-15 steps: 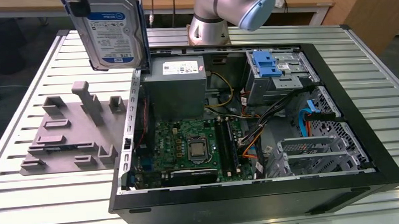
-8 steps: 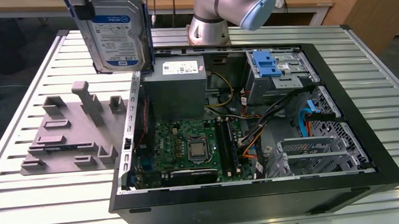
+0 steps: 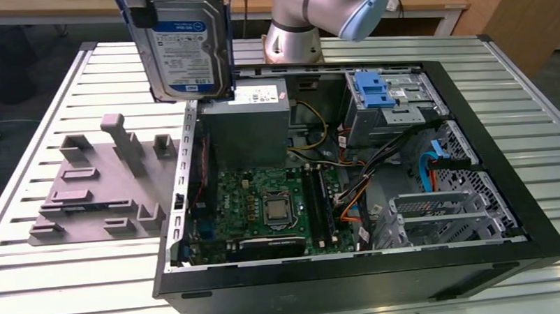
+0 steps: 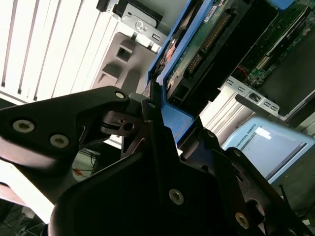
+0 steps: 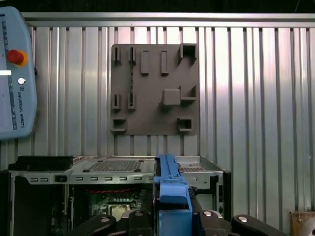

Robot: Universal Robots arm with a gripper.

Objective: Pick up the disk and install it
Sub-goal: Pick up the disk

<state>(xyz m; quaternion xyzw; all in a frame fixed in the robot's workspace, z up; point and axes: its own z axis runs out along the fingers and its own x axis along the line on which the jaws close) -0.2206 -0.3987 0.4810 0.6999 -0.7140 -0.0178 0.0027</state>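
The disk (image 3: 185,55), silver with a blue-and-white label, hangs upright in the air over the far corner of the open computer case (image 3: 507,250) on the exterior view's left. My gripper (image 3: 180,5) holds it from above at the picture's top edge. In the second wrist view the black fingers (image 4: 157,123) are shut on the disk's blue rail, with its green circuit board (image 4: 197,46) beyond them. The first wrist view shows the blue rail (image 5: 170,189) edge-on, clamped in the gripper (image 5: 172,219).
Inside the case are a grey power supply box (image 3: 246,123), a motherboard (image 3: 268,206) and a silver drive cage with a blue latch (image 3: 382,90). A grey fixture plate (image 3: 95,198) lies on the slatted table (image 3: 42,291) on the exterior view's left. A teach pendant (image 5: 15,73) lies nearby.
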